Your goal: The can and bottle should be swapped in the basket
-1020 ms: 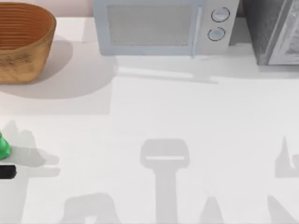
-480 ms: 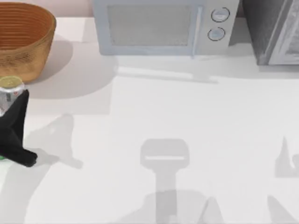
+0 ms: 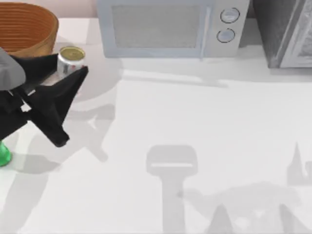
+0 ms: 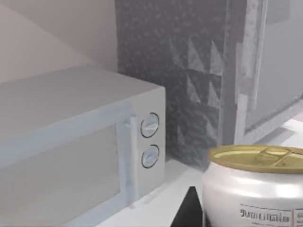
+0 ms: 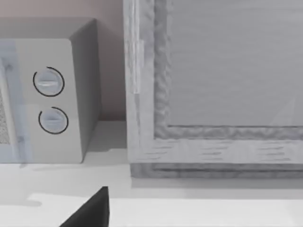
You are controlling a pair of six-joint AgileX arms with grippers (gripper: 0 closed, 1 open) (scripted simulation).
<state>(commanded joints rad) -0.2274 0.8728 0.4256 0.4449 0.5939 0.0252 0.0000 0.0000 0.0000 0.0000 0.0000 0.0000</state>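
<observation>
The can (image 3: pixel 71 54), white with dark print and a gold top, hangs just right of the basket (image 3: pixel 24 27), outside its rim. My left gripper (image 3: pixel 71 66) is shut on the can, one black finger on each side. In the left wrist view the can (image 4: pixel 255 189) is close up and upright, with a fingertip (image 4: pixel 189 212) beside it. The green bottle (image 3: pixel 4 155) stands on the table at the left edge, below the arm. The brown wicker basket sits at the far left corner. A dark part of my right gripper (image 5: pixel 90 213) shows low in the right wrist view.
A white microwave (image 3: pixel 168 27) stands at the back centre, with a grey cabinet (image 3: pixel 285 31) at the back right. The white table (image 3: pixel 195 122) stretches open across the middle and right.
My left arm has come in from the left edge holding the can and carried it up and to the right, to beside the basket's right rim. The bottle has not moved.
</observation>
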